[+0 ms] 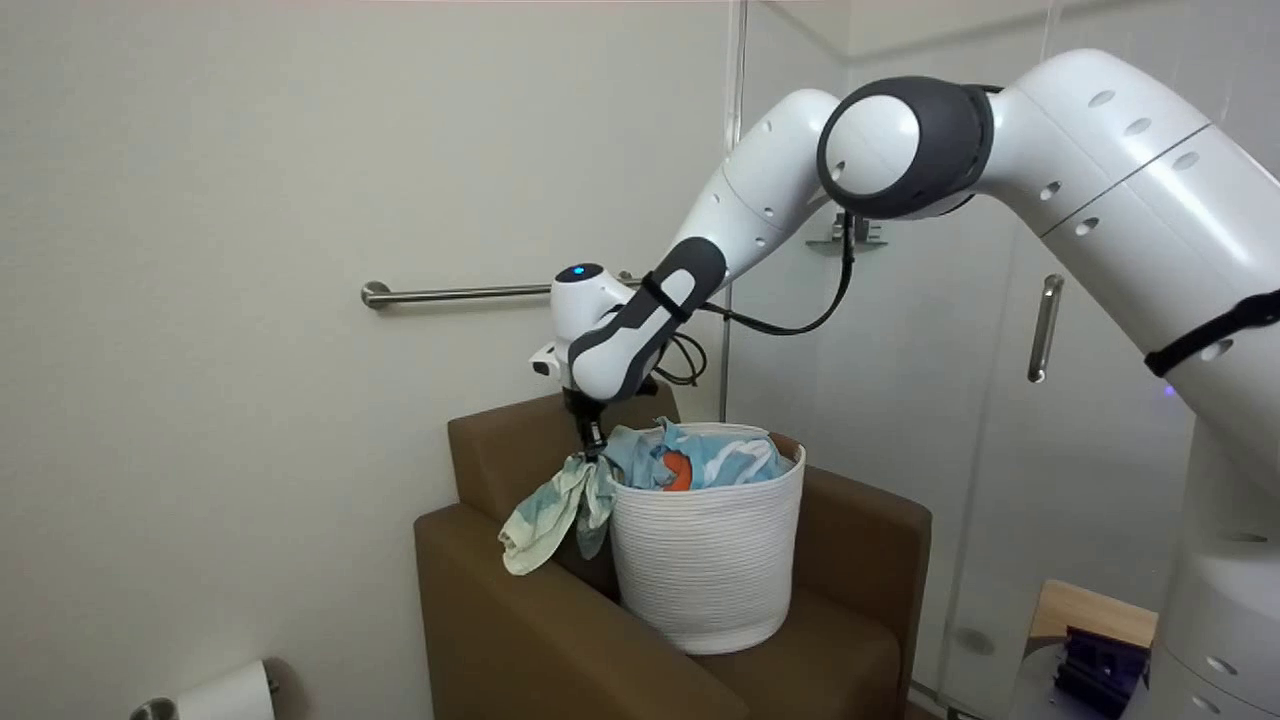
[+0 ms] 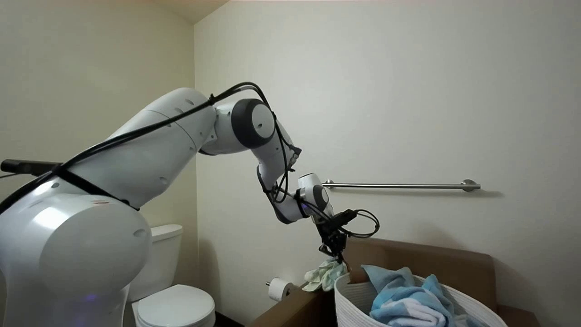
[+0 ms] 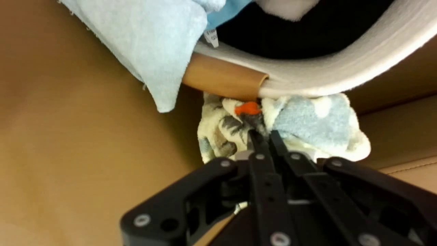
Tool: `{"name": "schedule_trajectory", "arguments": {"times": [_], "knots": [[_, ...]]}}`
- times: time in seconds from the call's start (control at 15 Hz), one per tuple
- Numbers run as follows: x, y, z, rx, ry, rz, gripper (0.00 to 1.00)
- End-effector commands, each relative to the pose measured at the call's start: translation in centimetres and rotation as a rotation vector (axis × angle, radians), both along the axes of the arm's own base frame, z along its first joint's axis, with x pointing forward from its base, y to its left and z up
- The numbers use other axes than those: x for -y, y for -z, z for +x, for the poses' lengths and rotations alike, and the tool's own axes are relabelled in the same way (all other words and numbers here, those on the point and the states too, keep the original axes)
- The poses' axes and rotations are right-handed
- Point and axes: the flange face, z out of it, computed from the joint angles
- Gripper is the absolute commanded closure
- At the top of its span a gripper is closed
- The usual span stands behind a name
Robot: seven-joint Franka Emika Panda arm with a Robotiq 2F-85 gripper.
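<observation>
The gripper [image 3: 263, 135] is clamped on the cloth [image 3: 314, 119] just beside the basket [image 1: 710, 560], so slow moves clear of the rim [image 3: 362, 66] seem best.

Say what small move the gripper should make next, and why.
Probably a short lift straight up with the jaws shut. The gripper pinches the patterned cloth, which hangs outside the basket, right beside its rim and brown handle. Going up before any sideways move would likely lower the chance of the cloth snagging there.
</observation>
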Motion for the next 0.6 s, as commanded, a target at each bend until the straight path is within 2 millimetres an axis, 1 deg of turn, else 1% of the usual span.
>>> {"name": "schedule_trajectory", "arguments": {"times": [0.0, 0.33, 0.53], "knots": [[1.7, -3.1, -4.6, 0.034, 0.041, 0.009, 0.99], [3.8, -6.0, -8.4, 0.101, 0.113, 0.036, 0.99], [5.6, -8.0, -10.8, 0.152, 0.178, 0.065, 0.99]]}}
